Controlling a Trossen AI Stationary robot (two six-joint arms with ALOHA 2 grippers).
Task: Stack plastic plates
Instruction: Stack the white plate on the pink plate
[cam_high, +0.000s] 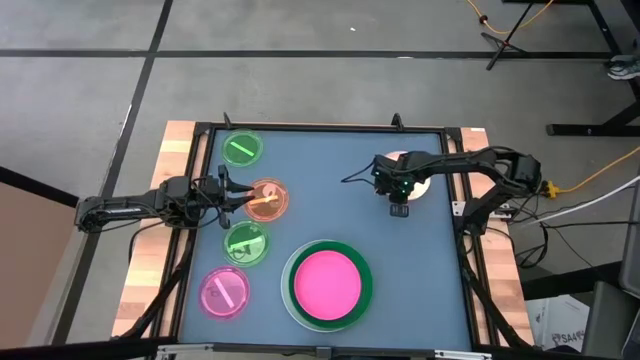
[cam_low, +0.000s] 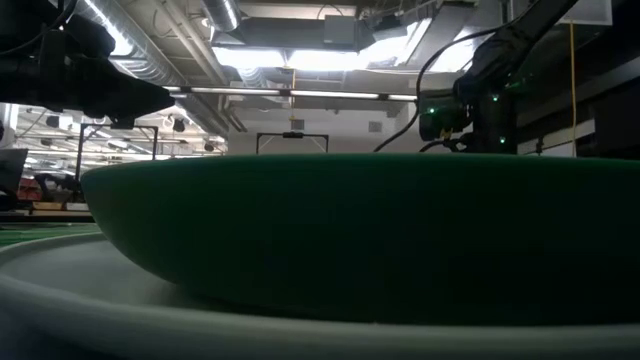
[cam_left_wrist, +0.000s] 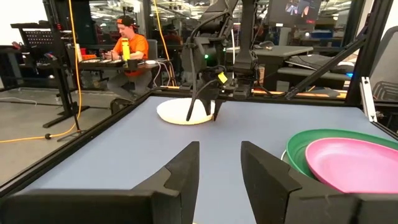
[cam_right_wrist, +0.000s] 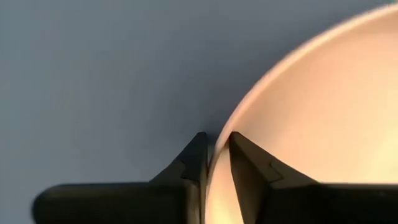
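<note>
Three plates make up the only stack so far: the pink plate on the dark green plate on the white plate. Beyond that stack, the right gripper has its fingers pinched on the cream plate's rim, seemingly not lifted. Beside the stack, four small plates wait; the left gripper, fingers parted and empty, hovers over the orange plate.

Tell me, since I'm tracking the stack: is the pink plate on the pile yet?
Yes. The pink plate lies inside the dark green plate, which sits on the white plate.
</note>
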